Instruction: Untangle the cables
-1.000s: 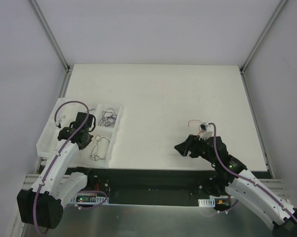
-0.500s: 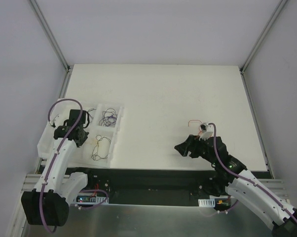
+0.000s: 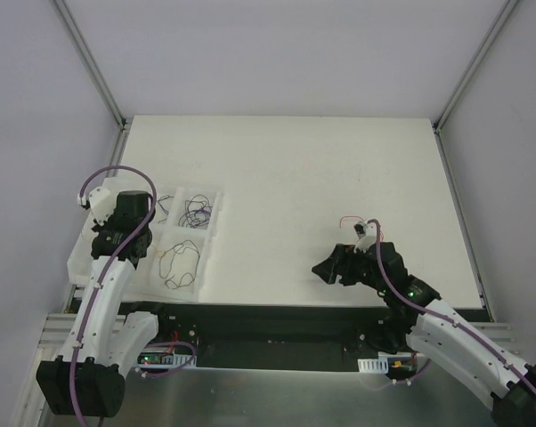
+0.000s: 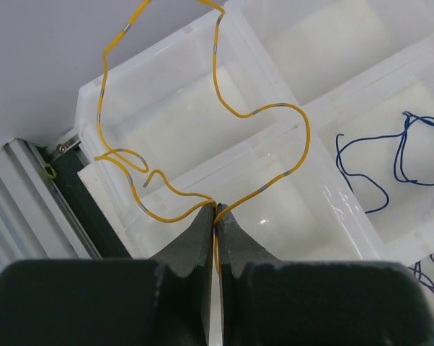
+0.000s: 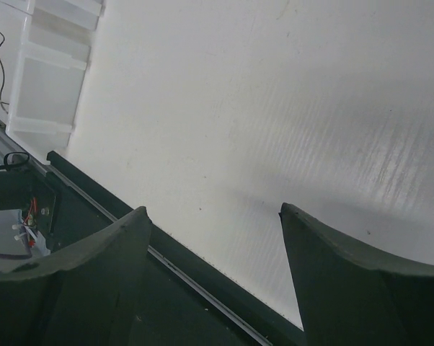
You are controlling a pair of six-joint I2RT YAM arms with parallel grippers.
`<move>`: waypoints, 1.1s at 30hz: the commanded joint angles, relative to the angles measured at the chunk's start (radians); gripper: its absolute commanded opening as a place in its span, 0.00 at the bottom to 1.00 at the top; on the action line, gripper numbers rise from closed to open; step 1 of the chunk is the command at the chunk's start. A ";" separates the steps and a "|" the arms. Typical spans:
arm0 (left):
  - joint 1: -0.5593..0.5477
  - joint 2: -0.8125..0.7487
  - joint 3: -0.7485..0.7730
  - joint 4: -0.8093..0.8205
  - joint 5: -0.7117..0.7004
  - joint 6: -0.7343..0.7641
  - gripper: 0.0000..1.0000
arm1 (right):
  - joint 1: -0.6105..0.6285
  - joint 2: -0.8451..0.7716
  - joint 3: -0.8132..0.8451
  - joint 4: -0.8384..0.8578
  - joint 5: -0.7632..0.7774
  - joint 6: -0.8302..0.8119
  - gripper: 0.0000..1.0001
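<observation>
Presently, the left gripper (image 4: 215,213) is clamped on a yellow cable (image 4: 271,109) looping above the white divided tray (image 4: 152,52). The right gripper (image 5: 212,209) stands wide apart over the table (image 5: 275,94), holding nothing.

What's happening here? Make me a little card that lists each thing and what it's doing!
left gripper: shut on the yellow wire
yellow wire: pinched at one spot, looping over the tray
tray: white, with several compartments
blue wire: lying loose in one compartment
right gripper: open, holding nothing, over the table
</observation>
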 commanded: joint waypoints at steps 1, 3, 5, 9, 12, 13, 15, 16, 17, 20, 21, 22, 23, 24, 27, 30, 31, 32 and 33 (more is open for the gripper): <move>0.008 -0.004 -0.033 0.127 0.024 0.155 0.00 | -0.012 -0.009 0.050 0.035 -0.036 -0.041 0.76; 0.006 0.016 -0.023 0.139 0.215 0.207 0.00 | -0.019 -0.012 0.053 0.030 -0.048 -0.044 0.76; 0.003 0.022 -0.018 0.136 0.264 0.241 0.00 | -0.021 -0.020 0.050 0.027 -0.056 -0.036 0.75; -0.009 -0.037 -0.026 0.211 0.192 0.399 0.00 | -0.022 -0.046 0.026 0.032 -0.048 -0.030 0.75; -0.009 -0.094 0.016 0.227 0.381 0.441 0.00 | -0.035 -0.034 0.026 0.035 -0.057 -0.045 0.75; -0.009 -0.113 0.032 0.231 0.494 0.427 0.00 | -0.041 -0.020 0.036 0.035 -0.068 -0.051 0.75; -0.009 -0.119 0.089 0.227 0.663 0.369 0.00 | -0.047 -0.002 0.050 0.035 -0.089 -0.059 0.75; -0.009 -0.116 0.120 0.214 0.728 0.335 0.00 | -0.048 0.005 0.056 0.032 -0.093 -0.059 0.75; -0.009 -0.113 0.144 0.211 0.774 0.306 0.00 | -0.051 0.003 0.059 0.032 -0.096 -0.059 0.75; -0.009 -0.091 0.242 0.179 0.882 0.251 0.00 | -0.053 -0.011 0.055 0.035 -0.093 -0.053 0.75; -0.009 -0.082 0.275 0.156 0.891 0.246 0.00 | -0.053 -0.015 0.052 0.036 -0.090 -0.053 0.75; -0.009 -0.074 0.293 0.129 0.899 0.246 0.00 | -0.055 -0.012 0.050 0.043 -0.088 -0.048 0.75; -0.011 -0.068 0.306 0.113 0.896 0.247 0.00 | -0.055 -0.006 0.047 0.058 -0.096 -0.050 0.76; -0.009 -0.068 0.304 0.101 0.882 0.250 0.00 | -0.053 0.005 0.047 0.094 -0.114 -0.048 0.77; -0.009 -0.087 0.261 0.084 0.822 0.237 0.00 | -0.044 0.096 0.047 0.324 -0.215 -0.039 0.83; -0.009 -0.107 0.240 0.081 0.825 0.237 0.00 | 0.028 0.260 0.177 0.388 -0.212 -0.125 0.85; -0.009 -0.111 0.237 0.079 0.824 0.238 0.00 | 0.059 0.322 0.234 0.391 -0.200 -0.160 0.86; -0.009 -0.117 0.237 0.078 0.824 0.243 0.00 | 0.088 0.378 0.292 0.421 -0.192 -0.203 0.86; -0.008 -0.123 0.240 0.075 0.827 0.246 0.00 | 0.117 0.446 0.355 0.470 -0.195 -0.237 0.87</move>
